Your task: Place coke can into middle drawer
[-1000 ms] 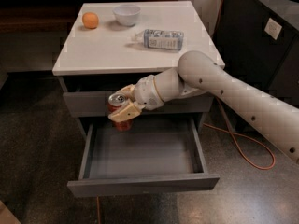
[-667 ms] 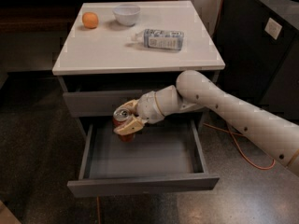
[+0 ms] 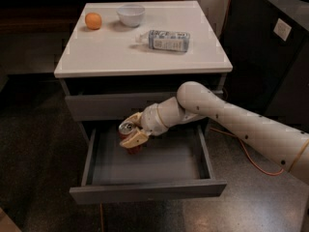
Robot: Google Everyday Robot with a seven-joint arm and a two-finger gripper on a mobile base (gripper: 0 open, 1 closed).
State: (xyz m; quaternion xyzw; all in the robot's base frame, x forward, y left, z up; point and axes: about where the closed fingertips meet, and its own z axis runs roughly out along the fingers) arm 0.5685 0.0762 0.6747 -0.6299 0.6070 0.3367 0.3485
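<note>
The coke can (image 3: pixel 129 135), red with a silver top, stands upright inside the open middle drawer (image 3: pixel 145 190), near its back left part. My gripper (image 3: pixel 133 131) reaches down into the drawer from the right and is shut on the can, one tan finger across the can's front and the other behind it. The can's base looks at or just above the drawer floor; I cannot tell if it touches.
On the white cabinet top (image 3: pixel 96 57) lie an orange (image 3: pixel 93 21), a white bowl (image 3: pixel 131 15) and a plastic bottle (image 3: pixel 166 40) on its side. The shut top drawer front (image 3: pixel 101 105) is just above the can. An orange cable (image 3: pixel 256 158) runs over the floor at right.
The gripper has carried the can downward and slightly rightward, from level with the top drawer front into the open drawer. The arm's elbow has dropped with it.
</note>
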